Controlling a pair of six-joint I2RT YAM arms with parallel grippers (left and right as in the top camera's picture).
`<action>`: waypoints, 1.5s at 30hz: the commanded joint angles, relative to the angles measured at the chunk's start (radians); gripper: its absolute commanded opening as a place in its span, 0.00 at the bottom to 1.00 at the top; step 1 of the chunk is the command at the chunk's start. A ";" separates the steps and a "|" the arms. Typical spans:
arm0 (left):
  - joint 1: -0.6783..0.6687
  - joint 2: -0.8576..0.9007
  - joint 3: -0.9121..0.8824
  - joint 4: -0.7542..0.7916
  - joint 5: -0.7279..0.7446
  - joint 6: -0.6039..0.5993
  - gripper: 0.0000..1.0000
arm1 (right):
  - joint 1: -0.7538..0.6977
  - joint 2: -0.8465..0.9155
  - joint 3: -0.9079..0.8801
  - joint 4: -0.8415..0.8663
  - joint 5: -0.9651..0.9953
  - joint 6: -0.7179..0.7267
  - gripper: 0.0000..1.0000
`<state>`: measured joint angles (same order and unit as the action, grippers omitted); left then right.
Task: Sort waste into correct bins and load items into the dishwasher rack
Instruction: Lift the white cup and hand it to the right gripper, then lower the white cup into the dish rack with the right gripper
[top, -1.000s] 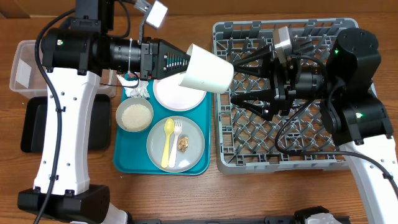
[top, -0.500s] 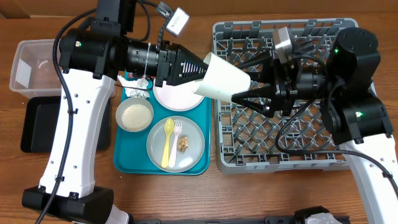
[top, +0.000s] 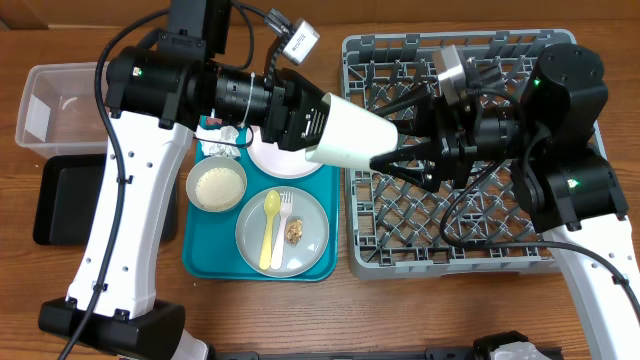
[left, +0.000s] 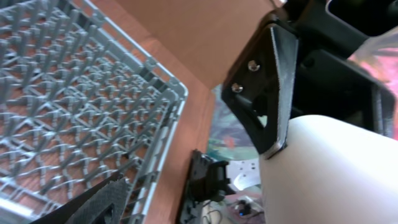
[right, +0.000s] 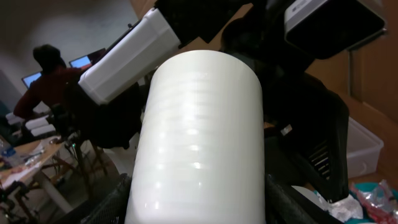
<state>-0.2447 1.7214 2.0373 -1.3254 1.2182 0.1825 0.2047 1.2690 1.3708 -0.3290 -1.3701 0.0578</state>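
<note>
**White cup held in mid-air between the two grippers**

The grey dishwasher rack (top: 450, 250) takes up the right side of the wooden table (top: 120, 300). The teal tray (top: 200, 262) lies just beside it. At the far left are the clear plastic tub (top: 40, 110) and the black tray (top: 60, 200).

The teal tray carries a pinkish-grey plate (top: 312, 238) and a white plate (top: 268, 160). The white plate is partly hidden by the white cup (top: 350, 135), which hangs tilted above the rack's left edge.

The left gripper (top: 318, 128) is releasing the cup's wider end, with one finger (left: 277, 93) pressed against its wall. The right gripper (top: 392, 132) has its jaws spread wide around the narrower end; it is gripping the cup.

A small white bowl (top: 217, 186) of rice sits beside the plates. The yellow spoon (top: 270, 228), white fork (top: 285, 212) and brown scrap (top: 295, 231) rest on the pinkish-grey plate. The crumpled napkin (top: 218, 146) and red wrapper (top: 211, 123) lie at the tray's back corner.

A white camera is mounted on the left arm, its print too small to read.
</note>
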 joint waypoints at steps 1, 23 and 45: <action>0.038 0.004 0.010 0.005 -0.051 -0.020 0.77 | 0.004 -0.012 0.024 0.006 0.070 0.097 0.38; 0.283 -0.245 0.076 -0.020 -0.548 -0.144 0.75 | 0.002 -0.074 0.121 -0.739 1.395 0.260 0.36; 0.208 -0.255 0.076 -0.088 -0.705 -0.145 0.75 | -0.274 0.231 0.145 -1.219 1.424 0.286 0.37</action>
<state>-0.0315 1.4643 2.1017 -1.4143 0.5266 0.0502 -0.0566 1.4532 1.5112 -1.5620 0.1097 0.3939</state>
